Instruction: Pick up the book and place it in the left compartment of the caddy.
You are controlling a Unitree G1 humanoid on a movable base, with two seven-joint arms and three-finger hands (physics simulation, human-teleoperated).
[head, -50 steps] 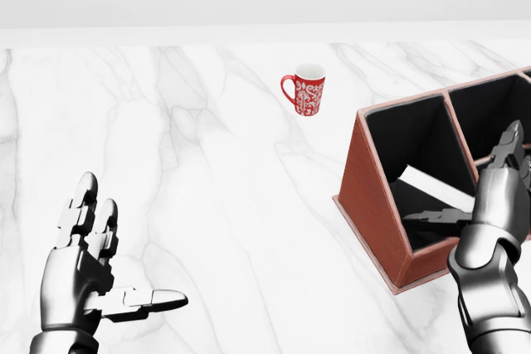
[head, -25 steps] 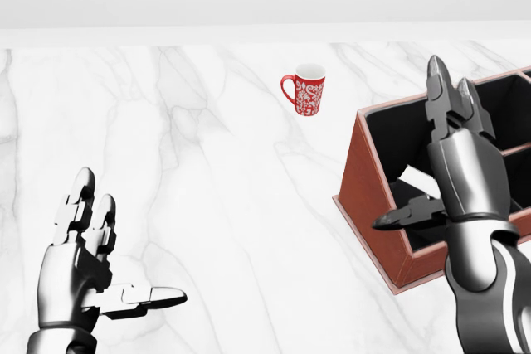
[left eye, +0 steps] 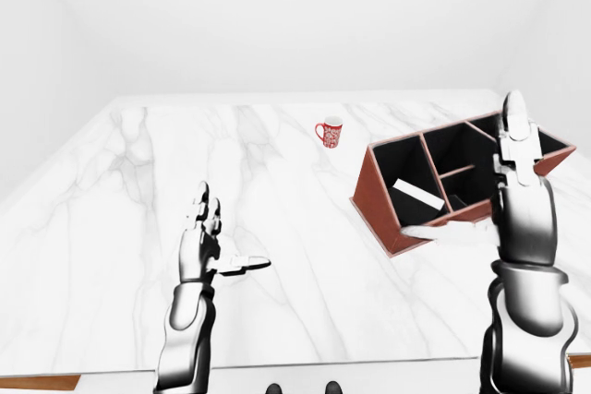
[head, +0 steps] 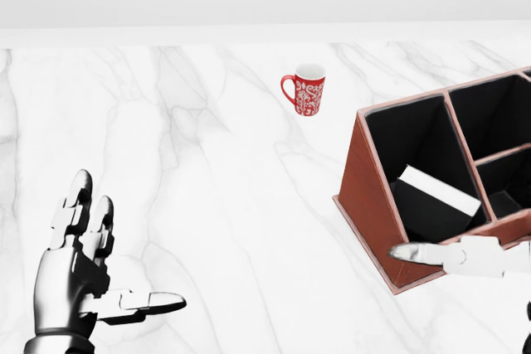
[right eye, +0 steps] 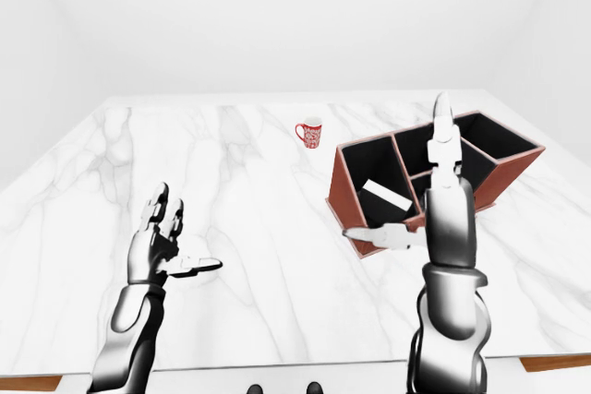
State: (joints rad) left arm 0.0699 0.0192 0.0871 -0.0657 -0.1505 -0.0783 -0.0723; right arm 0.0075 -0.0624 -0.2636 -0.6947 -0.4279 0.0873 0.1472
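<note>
The brown caddy (head: 369, 192) with black compartments stands at the right of the head view. The book (head: 437, 194), dark with a white page edge, leans tilted inside the caddy's left compartment, and no hand touches it. My right hand (left eye: 466, 173) is open and held up near the caddy's near side, fingers (left eye: 513, 131) pointing upward, thumb out to the left. In the head view only its thumb shows, low at the right. My left hand (head: 120, 254) is open and empty above the table at the lower left.
A red mug (head: 304, 94) with a white pattern stands on the white marble table (left eye: 120, 191), up and left of the caddy. The table's near edge runs along the bottom of the left-eye view. White walls lie beyond the far edge.
My right hand has come up out of the caddy's left compartment and risen high. The book stays in that compartment. The left hand has barely moved.
</note>
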